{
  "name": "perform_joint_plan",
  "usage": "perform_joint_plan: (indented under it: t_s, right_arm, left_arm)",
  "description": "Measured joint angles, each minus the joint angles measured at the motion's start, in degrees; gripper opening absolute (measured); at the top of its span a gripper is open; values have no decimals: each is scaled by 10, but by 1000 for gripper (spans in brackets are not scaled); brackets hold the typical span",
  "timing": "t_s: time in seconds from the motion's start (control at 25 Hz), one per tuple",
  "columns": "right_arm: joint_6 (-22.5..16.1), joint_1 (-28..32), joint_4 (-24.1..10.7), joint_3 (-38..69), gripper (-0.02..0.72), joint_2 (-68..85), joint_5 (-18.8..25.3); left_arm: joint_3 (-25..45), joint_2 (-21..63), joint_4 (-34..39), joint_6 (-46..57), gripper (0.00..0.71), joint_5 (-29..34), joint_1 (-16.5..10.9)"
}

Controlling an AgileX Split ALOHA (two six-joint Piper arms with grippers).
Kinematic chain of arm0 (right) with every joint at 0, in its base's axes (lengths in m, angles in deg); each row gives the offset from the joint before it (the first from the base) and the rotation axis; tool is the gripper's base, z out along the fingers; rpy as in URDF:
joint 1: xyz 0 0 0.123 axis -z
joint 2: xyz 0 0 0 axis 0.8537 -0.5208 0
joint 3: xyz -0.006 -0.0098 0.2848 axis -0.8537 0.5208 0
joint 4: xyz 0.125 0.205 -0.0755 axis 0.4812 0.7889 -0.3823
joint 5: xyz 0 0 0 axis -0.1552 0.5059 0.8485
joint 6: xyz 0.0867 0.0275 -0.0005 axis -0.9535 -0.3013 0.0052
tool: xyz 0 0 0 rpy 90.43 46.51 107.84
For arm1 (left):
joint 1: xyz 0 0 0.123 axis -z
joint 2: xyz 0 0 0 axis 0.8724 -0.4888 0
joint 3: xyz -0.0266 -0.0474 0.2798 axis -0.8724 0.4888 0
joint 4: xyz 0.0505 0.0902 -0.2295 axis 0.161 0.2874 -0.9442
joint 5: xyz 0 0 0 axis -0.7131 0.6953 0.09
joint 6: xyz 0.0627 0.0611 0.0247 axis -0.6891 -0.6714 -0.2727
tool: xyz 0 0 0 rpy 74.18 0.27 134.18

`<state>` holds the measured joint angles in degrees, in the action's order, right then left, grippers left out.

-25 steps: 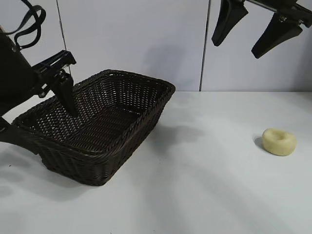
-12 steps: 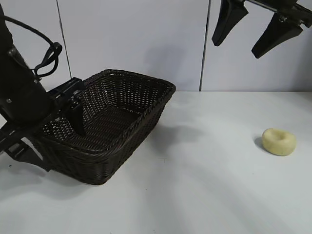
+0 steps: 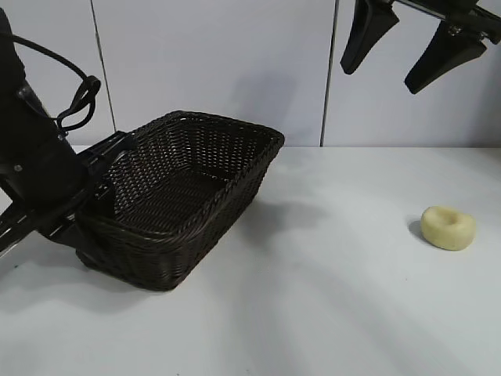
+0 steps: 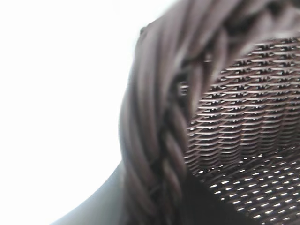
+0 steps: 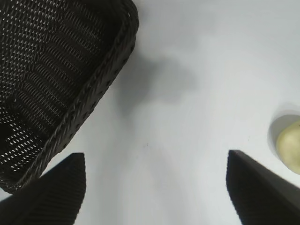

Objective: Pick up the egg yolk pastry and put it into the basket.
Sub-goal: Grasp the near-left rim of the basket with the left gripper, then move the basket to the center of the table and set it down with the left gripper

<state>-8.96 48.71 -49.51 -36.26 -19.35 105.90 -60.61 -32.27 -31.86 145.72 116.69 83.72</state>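
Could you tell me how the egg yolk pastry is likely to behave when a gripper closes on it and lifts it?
The egg yolk pastry looks small and puck-shaped, so it is probably light and easy to lift. Its pale, dimpled top suggests a soft crust that might dent or crumble under a hard squeeze. Lying flat on the table, it seems unlikely to roll unless tipped on edge.

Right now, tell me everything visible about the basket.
The basket is large, rectangular, dark-brown woven wicker with flared sides and a braided rim. It looks empty, sitting upright on the white table at the left. The left arm is pressed against its left end, its gripper hidden there. The egg yolk pastry lies far to its right, apart from it.
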Motion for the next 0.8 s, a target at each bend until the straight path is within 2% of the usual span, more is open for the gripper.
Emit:
perform_joint_plan:
  t_s: [0.16, 0.32, 0.44, 0.6, 0.8]
  right_arm:
    - [0, 0, 0, 0, 590, 0, 0]
    - [0, 0, 0, 0, 590, 0, 0]
    - [0, 0, 0, 0, 590, 0, 0]
    - [0, 0, 0, 0, 590, 0, 0]
    - [0, 0, 0, 0, 590, 0, 0]
  left_arm:
    - [0, 10, 0, -1, 100, 14, -2]
    - [0, 46, -3, -39, 100, 49, -24]
    - [1, 59, -37, -107, 100, 77, -54]
    - [1, 60, -115, -253, 100, 108, -92]
    - [1, 60, -172, -394, 100, 147, -111]
